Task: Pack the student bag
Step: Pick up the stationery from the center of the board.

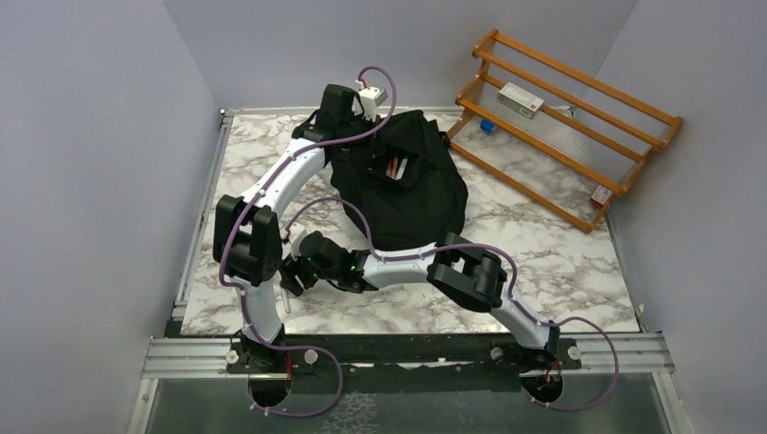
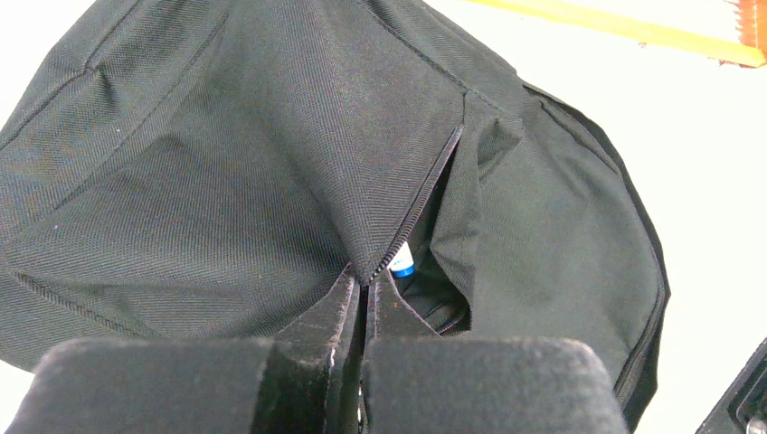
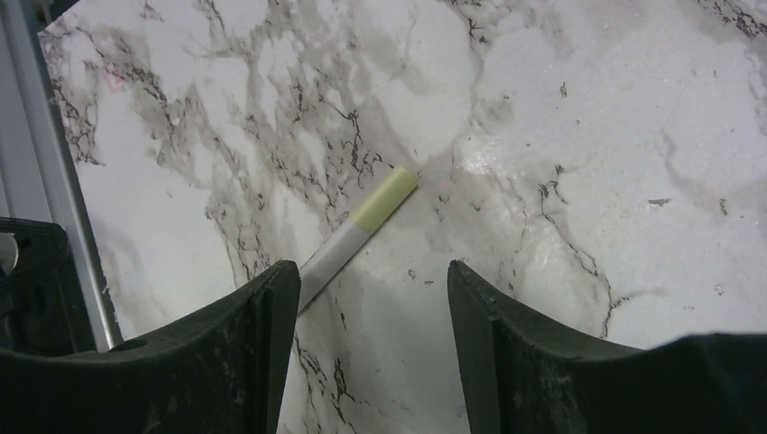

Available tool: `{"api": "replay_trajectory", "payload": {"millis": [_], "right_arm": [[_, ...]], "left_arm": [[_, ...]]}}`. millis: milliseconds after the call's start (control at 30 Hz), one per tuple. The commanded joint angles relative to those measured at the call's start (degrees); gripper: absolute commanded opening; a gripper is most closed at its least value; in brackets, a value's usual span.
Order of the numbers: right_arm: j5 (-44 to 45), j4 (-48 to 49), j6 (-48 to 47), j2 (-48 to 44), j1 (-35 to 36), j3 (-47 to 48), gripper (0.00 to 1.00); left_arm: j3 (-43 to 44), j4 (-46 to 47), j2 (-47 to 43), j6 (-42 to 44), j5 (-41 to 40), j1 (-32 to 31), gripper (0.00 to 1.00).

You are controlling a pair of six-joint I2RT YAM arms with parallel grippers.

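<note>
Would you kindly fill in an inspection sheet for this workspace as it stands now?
Surface: marble-patterned table with grey veins.
Job's things: student bag lies mid-table, pocket open, small items showing inside; loose pen with a pale yellow cap on the table.
Clutter: wooden rack at the back right holding small boxes.
Grippers: left gripper shut on the bag's fabric by the zipper; right gripper open over the table, beside the pen.
Cables: purple cables run along both arms.
Surroundings: plain walls on three sides.
</note>
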Motion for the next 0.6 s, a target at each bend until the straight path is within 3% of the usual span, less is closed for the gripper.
{"api": "replay_trajectory", "payload": {"millis": [0, 567], "right_arm": [[4.1, -2.9, -0.4, 2.0, 0.7, 3.6, 0.66], [6.9, -7.9, -4.6, 7.6, 3.1, 9.2, 0.66]], "left_arm": [[2.8, 1.3, -1.9, -0.4, 1.0, 0.3, 0.0], [2.5, 1.4, -0.7, -0.4, 1.7, 0.3, 0.0]]}}
